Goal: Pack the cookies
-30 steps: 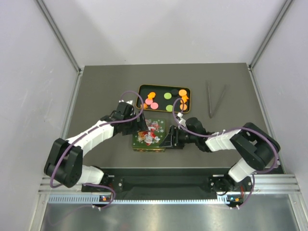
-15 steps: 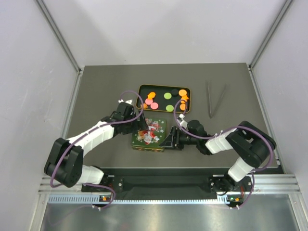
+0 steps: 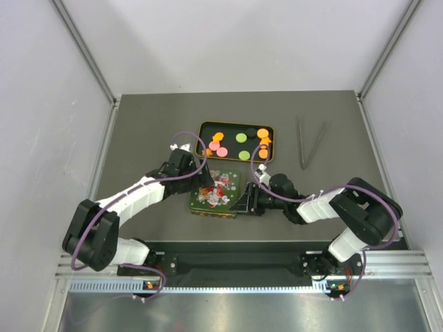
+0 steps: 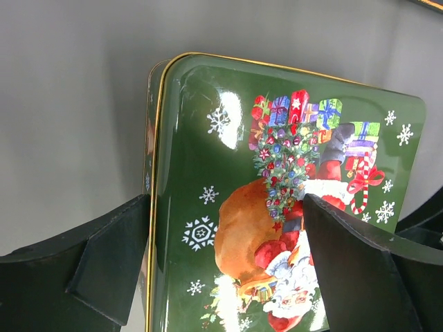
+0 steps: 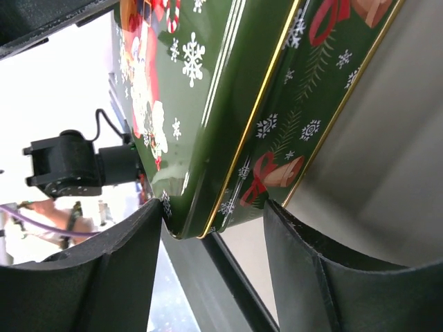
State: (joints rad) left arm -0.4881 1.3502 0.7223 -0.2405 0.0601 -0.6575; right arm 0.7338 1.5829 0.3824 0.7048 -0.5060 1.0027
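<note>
Green Christmas tin lid (image 3: 216, 192): right gripper (image 5: 214, 214) has narrowed onto its right edge and grips it; left gripper (image 4: 227, 207) hangs wide over it. Cookies (image 3: 241, 137) lie just beyond, on a black tray (image 3: 232, 142); closing judged next

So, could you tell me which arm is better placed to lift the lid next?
Probably the right. Its claw has the lid's edge between its fingers, close against both sides. The left claw hangs wide open over the lid's face, gripping nothing.
</note>
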